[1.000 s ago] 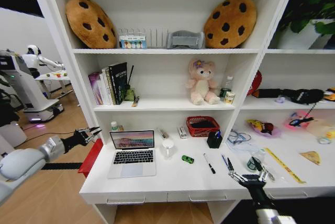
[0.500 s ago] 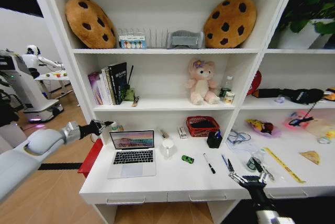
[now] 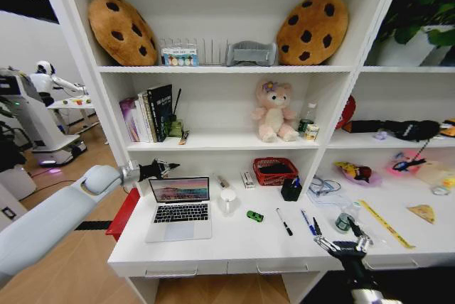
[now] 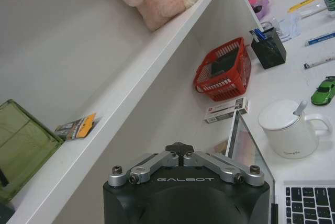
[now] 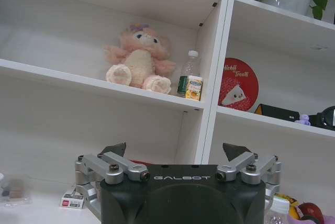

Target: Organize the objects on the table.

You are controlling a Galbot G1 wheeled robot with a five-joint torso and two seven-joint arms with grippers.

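White tabletop [image 3: 234, 243], lower centre; silver laptop [image 3: 180, 208] at lower left, screen upright. Left hand [image 3: 165, 168], fingers pinched shut, hovers just above the lid's upper-left corner, farther than wide-open right hand [image 3: 343, 241], lower right.

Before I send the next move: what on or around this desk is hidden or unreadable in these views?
- Head view: the small bottle behind the left gripper is hidden by the gripper.
- Head view: print on the books is too small.
- Left wrist view: the laptop is cut off by the frame edge.
- Right wrist view: the red basket is hidden behind the right gripper.
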